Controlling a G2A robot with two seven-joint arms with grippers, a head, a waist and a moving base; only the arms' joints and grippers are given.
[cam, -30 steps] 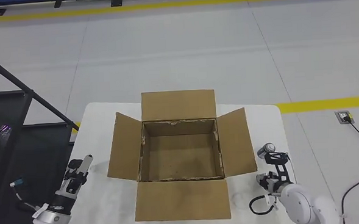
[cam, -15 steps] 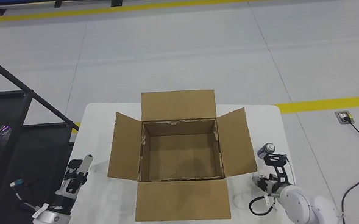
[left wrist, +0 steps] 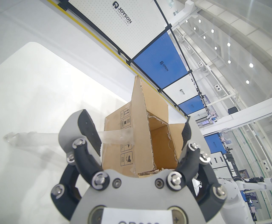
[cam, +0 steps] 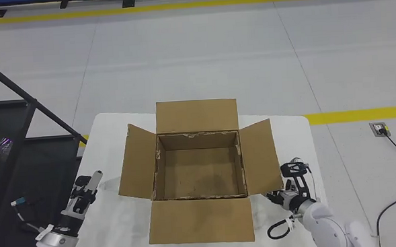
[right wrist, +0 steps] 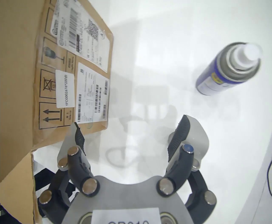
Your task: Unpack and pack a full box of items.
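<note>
On the white table [cam: 111,138] the cardboard box [cam: 196,115] stands open, all four flaps out. The right gripper [right wrist: 129,127], fingers apart and empty, has swung in toward the box's right flap over the last second. It has drawn off from the spray can [right wrist: 228,70], which stands upright just right of that flap, so unpacking looks done. The left gripper [left wrist: 136,135], also apart and empty, hangs unmoved left of the box. The top view shows the box's bare floor. The right wrist view shows the can free of the fingers.
</note>
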